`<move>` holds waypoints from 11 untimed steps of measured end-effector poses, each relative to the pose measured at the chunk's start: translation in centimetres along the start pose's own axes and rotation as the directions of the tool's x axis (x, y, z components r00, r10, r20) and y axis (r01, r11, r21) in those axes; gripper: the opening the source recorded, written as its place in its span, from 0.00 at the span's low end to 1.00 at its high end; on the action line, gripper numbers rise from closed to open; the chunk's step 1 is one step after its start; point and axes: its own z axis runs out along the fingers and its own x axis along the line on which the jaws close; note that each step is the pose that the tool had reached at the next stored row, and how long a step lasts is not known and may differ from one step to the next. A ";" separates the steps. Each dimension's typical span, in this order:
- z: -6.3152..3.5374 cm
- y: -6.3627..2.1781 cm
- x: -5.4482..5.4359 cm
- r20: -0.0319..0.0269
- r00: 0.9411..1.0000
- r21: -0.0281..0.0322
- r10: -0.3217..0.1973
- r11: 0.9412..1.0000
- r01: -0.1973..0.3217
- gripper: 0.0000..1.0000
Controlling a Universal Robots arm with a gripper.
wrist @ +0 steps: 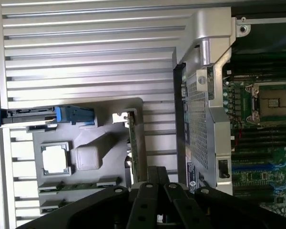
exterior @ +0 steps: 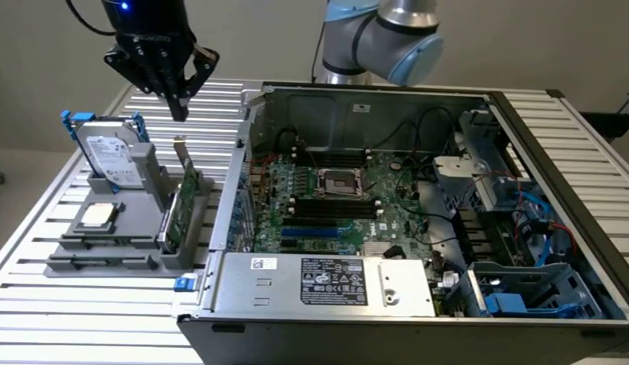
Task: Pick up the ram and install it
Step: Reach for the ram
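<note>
We are looking at the gripper [exterior: 178, 112], closed and empty, hovering above a gray holder [wrist: 109, 148] on the tabletop [exterior: 71, 304] beside the case [exterior: 588, 228], with the ram [wrist: 78, 185] sitting in the holder's groove; we are judging it light, stiff, fragile, best pinched by its long edges.

exterior: high oblique | wrist: looking down | shared: fixture [exterior: 101, 262], case [exterior: 375, 99]

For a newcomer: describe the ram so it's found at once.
On the exterior view's left, beside the case, stands a grey tray. The ram lies slotted beside its square chip: a thin green stick, not the tall card or silver drive.
</note>
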 end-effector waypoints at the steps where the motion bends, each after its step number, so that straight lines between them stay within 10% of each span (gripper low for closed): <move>1: 0.06 -0.07 0.3 0.000 1.000 0.000 0.000 1.000 0.000 0.11; 11: 0.48 -1.76 4.3 0.000 1.000 0.000 0.000 1.000 0.000 0.11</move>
